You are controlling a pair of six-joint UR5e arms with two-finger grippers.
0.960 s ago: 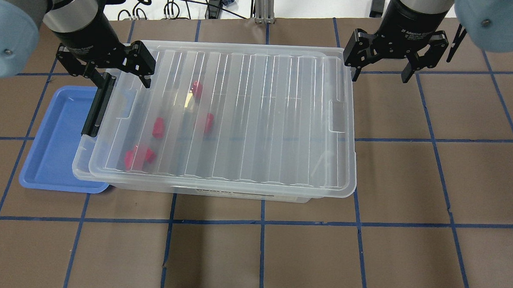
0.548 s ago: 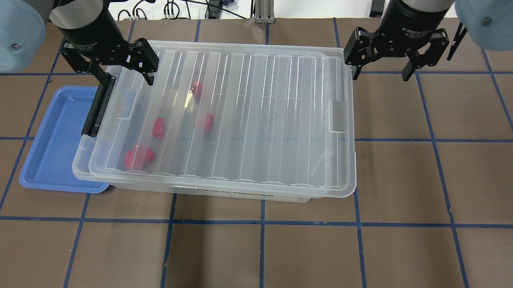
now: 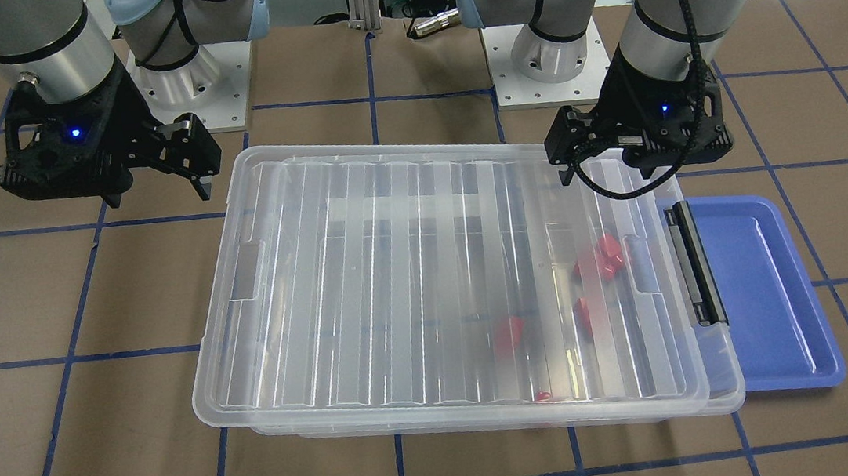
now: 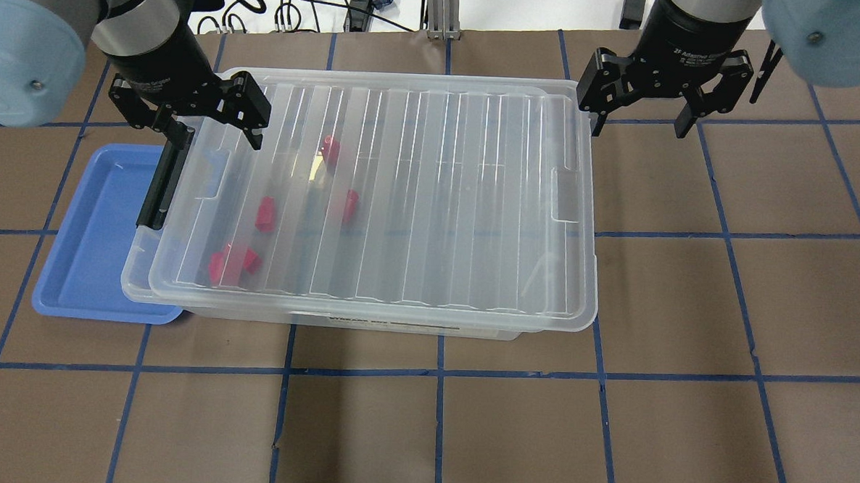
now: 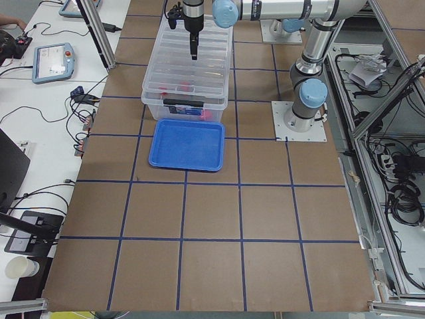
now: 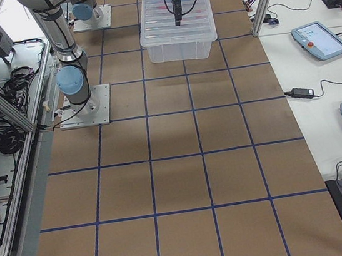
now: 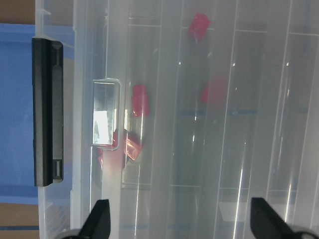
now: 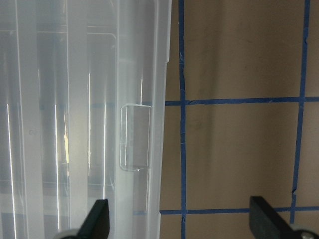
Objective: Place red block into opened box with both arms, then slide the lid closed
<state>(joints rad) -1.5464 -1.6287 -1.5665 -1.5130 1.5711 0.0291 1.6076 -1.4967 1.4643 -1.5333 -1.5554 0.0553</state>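
Brown table (image 4: 688,318) beneath box (image 4: 397,326) and lid (image 4: 417,197)

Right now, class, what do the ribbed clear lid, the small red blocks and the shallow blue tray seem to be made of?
Ribbed clear lid: probably glossy transparent plastic; contents show through, ribs catch light streaks.
Small red blocks: likely opaque plastic, evenly coloured; finish blurred under the lid.
Shallow blue tray: seemingly smooth moulded plastic; rounded rim, soft sheen.

The red blocks (image 4: 266,214) are blurred through the ribbed lid (image 4: 432,198). The box (image 4: 132,286) hides one edge of the tray (image 4: 89,241).
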